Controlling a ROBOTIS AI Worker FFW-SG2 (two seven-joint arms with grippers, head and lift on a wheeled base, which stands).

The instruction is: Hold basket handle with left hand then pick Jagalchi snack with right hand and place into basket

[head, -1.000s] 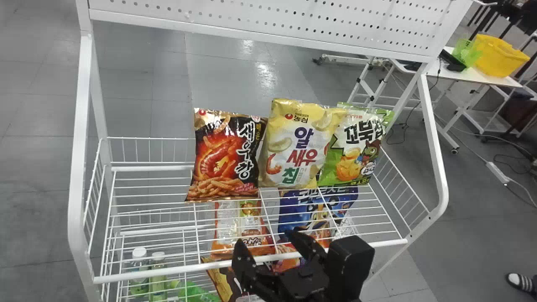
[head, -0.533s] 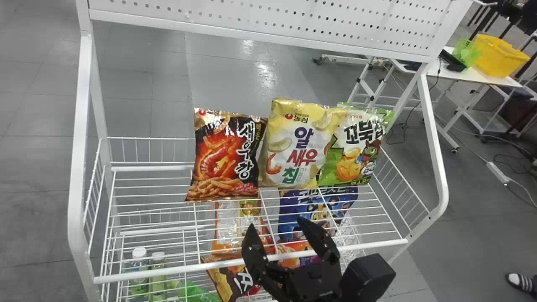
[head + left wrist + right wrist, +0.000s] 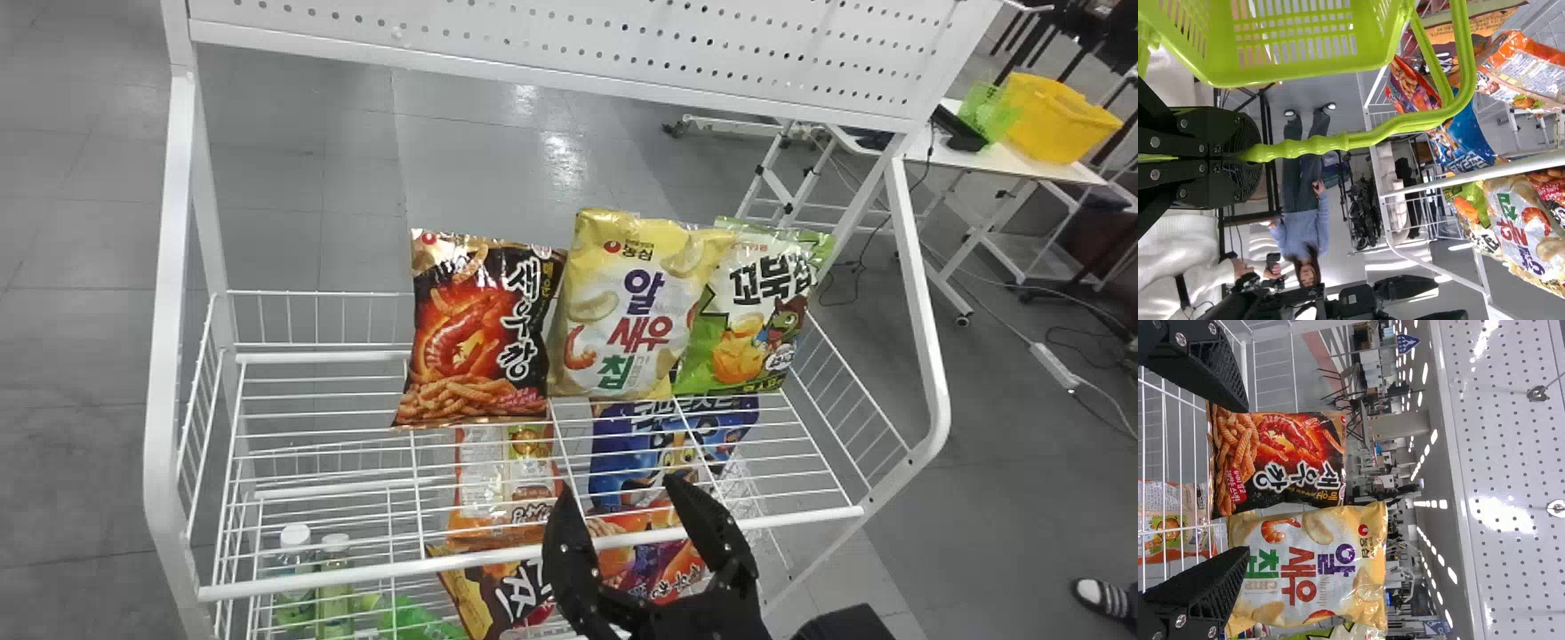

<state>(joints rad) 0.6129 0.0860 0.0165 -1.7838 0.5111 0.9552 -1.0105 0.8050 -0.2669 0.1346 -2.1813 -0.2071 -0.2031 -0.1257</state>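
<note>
Basket handle [image 3: 1315,145], curved green plastic (rather knobbly), in the left end effector [image 3: 1245,157]

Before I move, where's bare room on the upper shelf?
Upper shelf: left part, between the left frame tube and black bag; also the strip from the bags' bottoms to the front rail, though the right tool looms over its right half. Crowded: black, yellow bag and green bag, side by side, no hand gap.
</note>
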